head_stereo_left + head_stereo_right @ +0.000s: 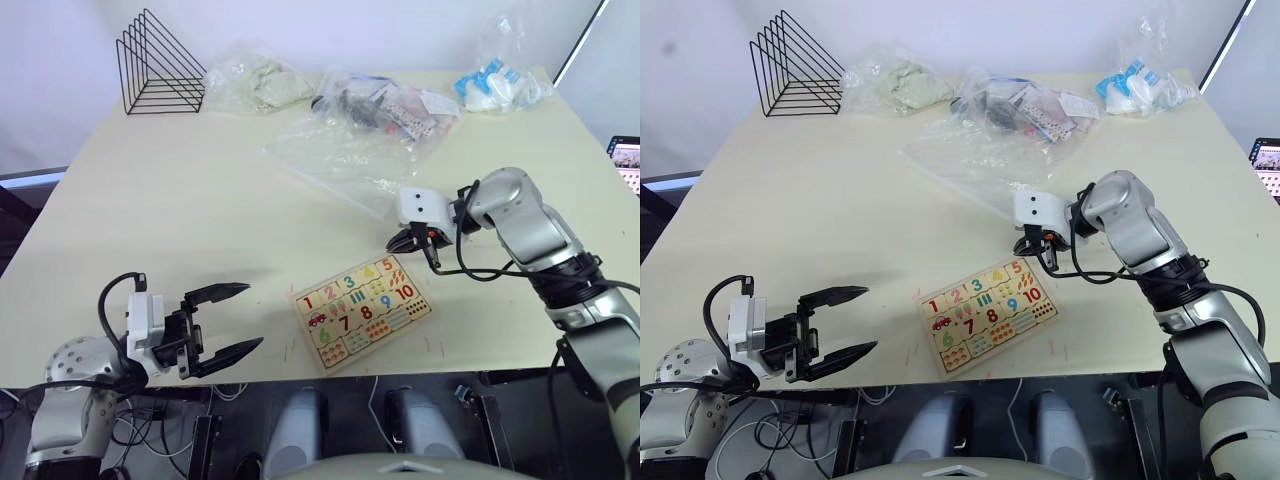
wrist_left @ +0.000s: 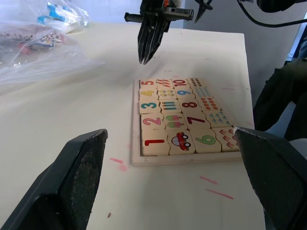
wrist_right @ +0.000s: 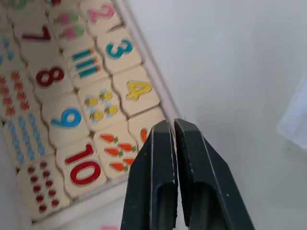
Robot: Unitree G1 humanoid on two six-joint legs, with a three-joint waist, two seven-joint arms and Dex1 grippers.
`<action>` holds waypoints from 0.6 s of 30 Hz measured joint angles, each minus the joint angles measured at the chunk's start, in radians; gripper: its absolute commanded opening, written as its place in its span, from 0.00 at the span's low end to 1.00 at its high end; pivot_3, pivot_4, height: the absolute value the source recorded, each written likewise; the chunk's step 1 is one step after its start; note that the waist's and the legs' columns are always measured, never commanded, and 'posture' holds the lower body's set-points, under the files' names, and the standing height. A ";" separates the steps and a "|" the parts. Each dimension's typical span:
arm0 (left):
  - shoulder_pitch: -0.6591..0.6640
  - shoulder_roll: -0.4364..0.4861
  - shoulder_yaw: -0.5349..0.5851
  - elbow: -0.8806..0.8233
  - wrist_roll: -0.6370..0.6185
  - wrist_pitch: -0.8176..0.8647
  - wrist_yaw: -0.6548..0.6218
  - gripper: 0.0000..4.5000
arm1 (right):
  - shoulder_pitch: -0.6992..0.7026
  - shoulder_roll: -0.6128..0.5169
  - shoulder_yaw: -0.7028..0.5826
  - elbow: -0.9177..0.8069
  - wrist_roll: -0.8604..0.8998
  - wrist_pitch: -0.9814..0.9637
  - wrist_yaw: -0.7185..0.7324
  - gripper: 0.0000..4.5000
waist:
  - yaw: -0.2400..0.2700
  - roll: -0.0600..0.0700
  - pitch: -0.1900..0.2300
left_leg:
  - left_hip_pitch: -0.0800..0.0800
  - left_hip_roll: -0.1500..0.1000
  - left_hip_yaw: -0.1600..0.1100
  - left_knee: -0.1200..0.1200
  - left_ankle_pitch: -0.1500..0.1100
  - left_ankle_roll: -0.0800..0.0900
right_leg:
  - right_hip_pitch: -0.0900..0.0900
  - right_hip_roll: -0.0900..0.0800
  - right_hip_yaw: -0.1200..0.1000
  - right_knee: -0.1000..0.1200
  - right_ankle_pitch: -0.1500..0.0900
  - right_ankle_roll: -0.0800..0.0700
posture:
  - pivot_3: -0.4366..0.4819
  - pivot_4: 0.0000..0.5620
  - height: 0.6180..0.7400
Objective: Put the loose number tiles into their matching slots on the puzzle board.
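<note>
The puzzle board (image 1: 362,310) lies flat near the table's front edge, with number tiles 1 to 10 and picture tiles seated in it. Every place I can see on it holds a tile, so the matching slots are hidden. Loose number tiles are out of view. My right gripper (image 1: 432,252) hangs shut just above the board's far end by the 5 tile (image 2: 149,83), with nothing between its fingers (image 3: 158,158). My left gripper (image 1: 252,315) stands open near the front edge, to the left of the board and apart from it.
A large clear plastic bag (image 1: 350,145) lies behind the board. More filled bags (image 1: 255,85) (image 1: 500,85) line the far edge. A black wire rack (image 1: 160,65) stands at the far left. A screen (image 1: 626,160) shows past the table's right side.
</note>
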 measured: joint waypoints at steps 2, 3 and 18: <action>-0.010 0.001 -0.001 0.003 0.000 0.004 -0.002 1.00 | 0.047 0.002 -0.035 -0.039 0.033 0.017 -0.035 0.02 | 0.001 0.000 0.000 | 0.000 0.000 0.000 0.000 0.000 0.000 | 0.000 0.000 0.000 0.000 0.000 0.000 | 0.48 0.27 1.00; -0.013 0.002 -0.001 0.005 0.000 0.005 -0.002 1.00 | 0.068 0.005 -0.048 -0.054 0.047 0.020 -0.053 0.02 | 0.001 0.000 0.000 | 0.000 0.000 0.000 0.000 0.000 0.000 | 0.000 0.000 0.000 0.000 0.000 0.000 | 0.48 0.27 1.00; -0.032 0.003 -0.006 0.028 0.008 0.006 -0.010 1.00 | 0.332 0.071 -0.147 -0.151 0.162 0.003 -0.294 0.02 | 0.000 0.000 0.000 | 0.000 0.000 0.000 0.000 0.000 0.000 | 0.000 0.000 0.000 0.000 0.000 0.000 | 0.48 0.27 1.00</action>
